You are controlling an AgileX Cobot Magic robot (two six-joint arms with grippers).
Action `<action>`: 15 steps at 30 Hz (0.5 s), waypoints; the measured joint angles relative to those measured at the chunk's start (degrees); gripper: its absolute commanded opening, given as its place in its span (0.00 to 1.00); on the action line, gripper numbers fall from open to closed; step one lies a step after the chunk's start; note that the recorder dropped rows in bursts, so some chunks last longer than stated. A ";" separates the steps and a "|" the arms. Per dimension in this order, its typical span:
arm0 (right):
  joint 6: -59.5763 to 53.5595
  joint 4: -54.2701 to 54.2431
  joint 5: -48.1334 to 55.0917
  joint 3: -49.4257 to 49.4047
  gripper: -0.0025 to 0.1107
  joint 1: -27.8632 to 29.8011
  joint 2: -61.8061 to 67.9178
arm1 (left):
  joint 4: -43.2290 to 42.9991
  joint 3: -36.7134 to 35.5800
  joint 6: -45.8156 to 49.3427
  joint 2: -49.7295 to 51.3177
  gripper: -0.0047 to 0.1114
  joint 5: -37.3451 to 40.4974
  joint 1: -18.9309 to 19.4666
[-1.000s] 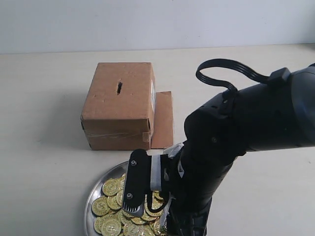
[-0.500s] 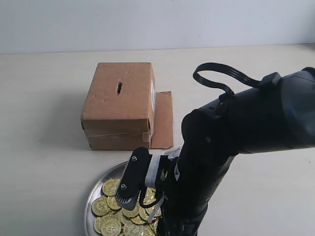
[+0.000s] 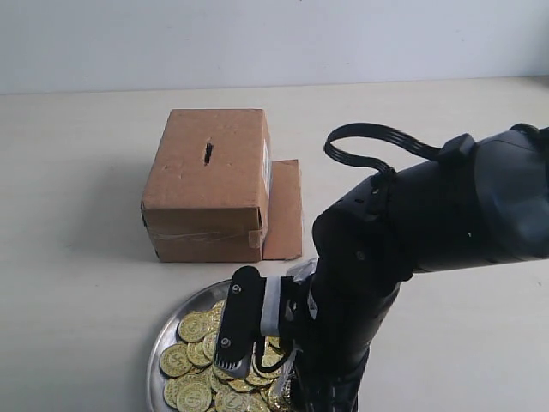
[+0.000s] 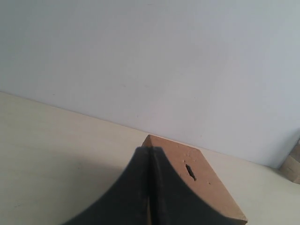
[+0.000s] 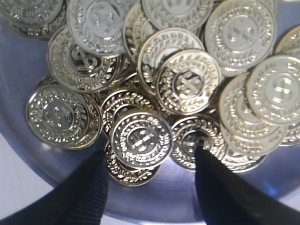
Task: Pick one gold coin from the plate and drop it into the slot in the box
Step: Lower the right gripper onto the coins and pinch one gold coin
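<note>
The silver plate [image 3: 155, 356] sits at the near edge of the table, heaped with gold coins [image 3: 194, 327]. My right arm [image 3: 412, 232] leans over it. In the right wrist view my right gripper [image 5: 150, 154] is open just above the pile, its black fingers [image 5: 86, 192] straddling one gold coin [image 5: 140, 139] that lies on top of others above the plate's bare floor [image 5: 164, 199]. The brown cardboard box [image 3: 210, 176] stands behind the plate, its dark slot [image 3: 208, 153] in the top face. My left gripper [image 4: 150, 152] is shut and empty, pointing at the box [image 4: 211, 187] and slot [image 4: 190, 171].
A loose cardboard flap [image 3: 284, 210] lies flat against the box's right side. A white wall rises behind the pale table [image 3: 77, 283]. The right arm's black cable loop [image 3: 377, 142] arches above the arm.
My right arm has dipped slightly over the plate, after a brief swing. The box and the coins look unmoved.
</note>
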State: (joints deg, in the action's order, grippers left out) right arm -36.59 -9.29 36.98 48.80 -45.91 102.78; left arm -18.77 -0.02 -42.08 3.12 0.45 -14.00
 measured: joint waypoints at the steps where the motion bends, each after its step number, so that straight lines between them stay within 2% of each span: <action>1: -0.53 0.00 -0.31 0.00 0.49 0.00 0.00 | 0.00 0.00 0.00 0.00 0.04 0.00 0.00; 10: -11.50 0.00 -0.90 0.00 0.48 0.00 0.00 | -0.12 0.00 0.00 0.00 0.04 0.00 0.00; 15: -12.29 0.08 -1.11 0.00 0.46 -1.98 0.00 | -0.12 0.00 0.00 0.00 0.04 -0.45 0.00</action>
State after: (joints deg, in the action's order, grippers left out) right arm -48.88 -9.21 35.87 48.80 -47.89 102.78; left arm -18.89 -0.02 -42.08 3.12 0.00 -14.00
